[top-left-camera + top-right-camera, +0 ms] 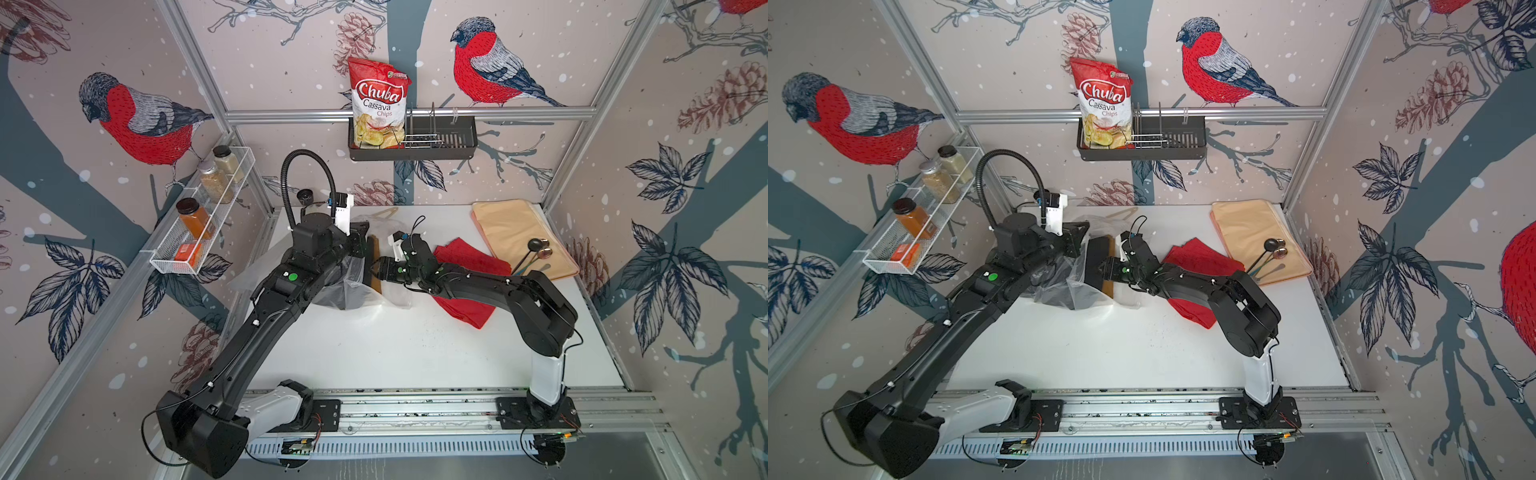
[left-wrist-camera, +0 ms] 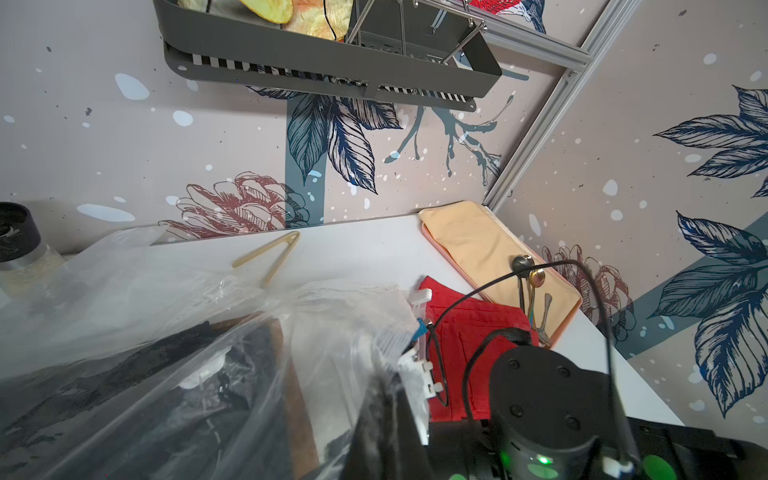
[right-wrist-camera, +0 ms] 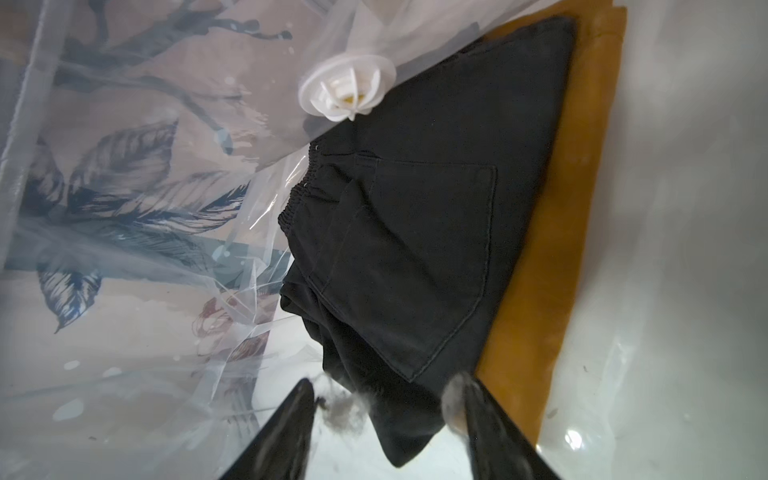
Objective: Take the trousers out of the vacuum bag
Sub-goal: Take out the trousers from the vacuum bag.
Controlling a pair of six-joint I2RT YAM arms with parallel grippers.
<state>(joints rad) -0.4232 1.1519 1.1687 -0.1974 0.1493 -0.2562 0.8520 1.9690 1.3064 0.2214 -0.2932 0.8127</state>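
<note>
While the right end effector [image 3: 384, 409] stands spread inside the vacuum bag [image 3: 124, 216], its fingers straddle a corner of the black trousers [image 3: 415, 249], which lie on the mustard-brown trousers [image 3: 561, 249]. The left end effector [image 2: 376, 407], pressed together, pinches the bag's plastic. The red trousers [image 1: 469, 257] lie outside on the worktop [image 1: 395, 345].

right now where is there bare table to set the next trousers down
The widest bare table is in front, between the vacuum bag, the red trousers and the base rail. A narrower strip lies behind, between the tongs and the peach mat. Crowded at the bag mouth, where left arm and right arm meet.
</note>
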